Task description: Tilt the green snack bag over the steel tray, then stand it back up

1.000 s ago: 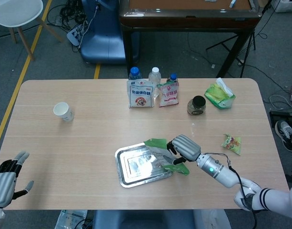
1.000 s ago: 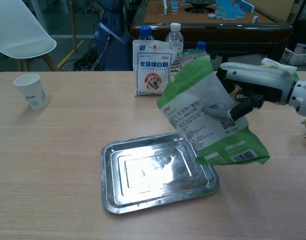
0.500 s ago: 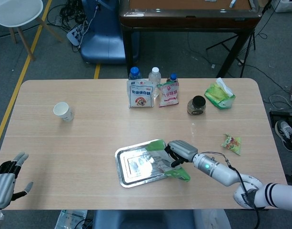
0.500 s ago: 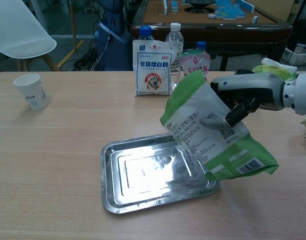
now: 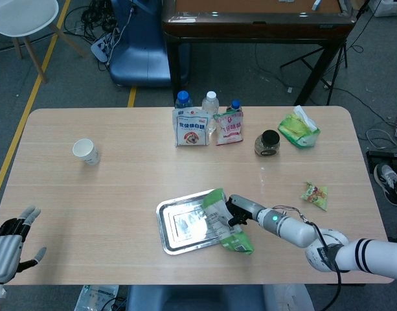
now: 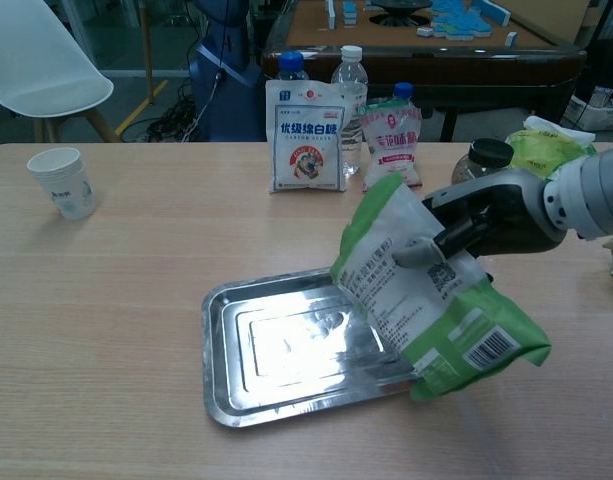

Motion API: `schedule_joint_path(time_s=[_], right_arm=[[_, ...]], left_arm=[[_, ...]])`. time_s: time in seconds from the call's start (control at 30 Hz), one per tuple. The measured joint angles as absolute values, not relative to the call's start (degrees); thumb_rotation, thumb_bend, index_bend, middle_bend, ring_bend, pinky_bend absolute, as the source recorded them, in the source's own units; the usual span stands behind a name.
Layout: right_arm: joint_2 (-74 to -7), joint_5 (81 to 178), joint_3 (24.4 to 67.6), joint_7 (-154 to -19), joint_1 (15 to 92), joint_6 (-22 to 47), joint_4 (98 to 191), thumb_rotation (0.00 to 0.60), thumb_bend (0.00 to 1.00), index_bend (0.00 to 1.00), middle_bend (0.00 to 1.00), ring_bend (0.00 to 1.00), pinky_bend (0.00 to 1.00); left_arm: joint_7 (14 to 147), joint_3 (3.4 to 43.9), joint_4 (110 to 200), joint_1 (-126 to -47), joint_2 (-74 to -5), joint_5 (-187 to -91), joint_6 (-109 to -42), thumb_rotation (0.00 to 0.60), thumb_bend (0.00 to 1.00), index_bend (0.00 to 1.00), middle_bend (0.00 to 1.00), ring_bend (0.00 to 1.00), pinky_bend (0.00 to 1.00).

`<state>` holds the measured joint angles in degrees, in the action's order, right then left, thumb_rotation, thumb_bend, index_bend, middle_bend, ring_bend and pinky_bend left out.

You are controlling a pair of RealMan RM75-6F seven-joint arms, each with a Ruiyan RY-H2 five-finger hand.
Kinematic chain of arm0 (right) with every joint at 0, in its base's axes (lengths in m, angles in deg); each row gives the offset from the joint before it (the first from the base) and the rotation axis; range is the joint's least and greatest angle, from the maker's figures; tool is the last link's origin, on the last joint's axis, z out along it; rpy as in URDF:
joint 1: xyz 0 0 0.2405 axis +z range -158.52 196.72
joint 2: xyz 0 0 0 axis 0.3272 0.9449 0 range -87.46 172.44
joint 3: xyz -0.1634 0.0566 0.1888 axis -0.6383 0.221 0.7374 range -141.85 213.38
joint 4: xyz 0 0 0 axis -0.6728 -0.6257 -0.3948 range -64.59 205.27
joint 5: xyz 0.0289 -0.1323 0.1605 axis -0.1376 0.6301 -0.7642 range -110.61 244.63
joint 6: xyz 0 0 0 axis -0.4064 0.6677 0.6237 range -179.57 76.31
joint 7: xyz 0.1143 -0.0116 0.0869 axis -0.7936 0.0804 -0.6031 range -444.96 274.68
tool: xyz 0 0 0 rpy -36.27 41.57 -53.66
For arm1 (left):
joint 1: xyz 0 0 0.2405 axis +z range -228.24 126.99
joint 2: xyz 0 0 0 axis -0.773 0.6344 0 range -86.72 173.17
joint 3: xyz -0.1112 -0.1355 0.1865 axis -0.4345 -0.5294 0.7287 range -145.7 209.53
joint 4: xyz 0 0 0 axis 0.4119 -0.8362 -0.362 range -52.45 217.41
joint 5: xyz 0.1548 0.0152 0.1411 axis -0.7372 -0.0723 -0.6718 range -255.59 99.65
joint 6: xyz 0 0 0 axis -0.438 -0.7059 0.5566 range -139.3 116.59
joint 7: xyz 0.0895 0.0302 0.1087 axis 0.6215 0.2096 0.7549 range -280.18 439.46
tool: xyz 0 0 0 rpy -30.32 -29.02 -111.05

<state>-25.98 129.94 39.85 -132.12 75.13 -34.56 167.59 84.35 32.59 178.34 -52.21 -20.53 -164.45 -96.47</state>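
1. Left hand (image 5: 9,245) rests at the near table edge, fingers spread, holding nothing.
2. Tray (image 6: 286,385) lies flat on the table; it looks bare of snacks.
3. Right hand (image 6: 476,215) grips the bag (image 6: 426,295), thumb pressed on its printed face.
4. Bag leans top-left over the tray's right edge, its bottom by the table beside the tray.
5. Judgement: the tilt is underway or done; standing the bag upright remains.
6. Far off: packets (image 6: 306,135), bottles (image 6: 348,75), cup (image 6: 63,182).
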Motion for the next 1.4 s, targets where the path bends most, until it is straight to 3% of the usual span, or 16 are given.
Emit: schedule_joint_path(time_s=[0.5, 0.67, 1.0, 1.23, 1.4], right_arm=[[-26.29, 111.78, 41.42, -136.35, 79.21, -49.00, 164.75, 0.600, 0.74, 0.87, 0.79, 0.80, 0.83], [-26.42, 110.60, 42.02, -135.11, 79.33, -49.28, 164.02, 0.600, 0.74, 0.87, 0.79, 0.80, 0.83], [-26.31, 114.74, 42.91, -127.30, 75.75, -41.53, 166.43, 0.600, 0.74, 0.87, 0.78, 0.79, 0.83], [-28.36, 123.75, 42.59, -120.00, 69.74, -27.46, 167.45, 0.600, 0.74, 0.87, 0.78, 0.78, 0.83], [-31.06, 133.92, 42.05, -117.36, 64.39, -16.69, 165.70, 0.600, 0.68, 0.87, 0.77, 0.78, 0.83]], left_arm=[[84.80, 32.80, 178.87, -52.18, -20.28, -163.44, -95.53, 0.600, 0.25, 0.10, 0.06, 0.19, 0.10], [85.05, 32.84, 179.08, -52.21, -20.22, -163.20, -95.26, 0.600, 0.25, 0.10, 0.06, 0.19, 0.10], [85.24, 32.78, 179.34, -52.25, -20.32, -162.97, -95.12, 0.600, 0.25, 0.10, 0.06, 0.19, 0.10], [84.77, 32.85, 179.21, -52.27, -20.68, -163.12, -95.03, 0.600, 0.25, 0.10, 0.06, 0.19, 0.10], [84.37, 32.84, 179.02, -52.39, -21.03, -163.20, -94.88, 0.600, 0.25, 0.10, 0.06, 0.19, 0.10]])
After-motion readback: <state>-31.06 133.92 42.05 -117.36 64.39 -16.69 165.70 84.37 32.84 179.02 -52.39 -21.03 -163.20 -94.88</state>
